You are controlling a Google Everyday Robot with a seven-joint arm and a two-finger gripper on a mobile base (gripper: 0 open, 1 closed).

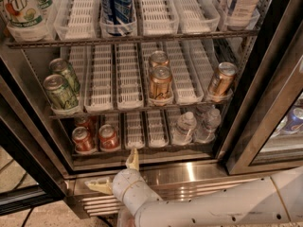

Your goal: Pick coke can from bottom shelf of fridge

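Note:
The fridge stands open in front of me. On its bottom shelf three red coke cans stand at the left: two in front and one behind them. My gripper is open and empty, in front of the steel base just below the shelf. One fingertip points up at the shelf's front edge, right of the front cans. The other points left, lower down. It touches no can.
Clear water bottles stand at the right of the bottom shelf. Copper-gold cans and green cans are on the middle rack, blue cans above. The black door frame runs down the left. White lane trays lie between the cans and the bottles.

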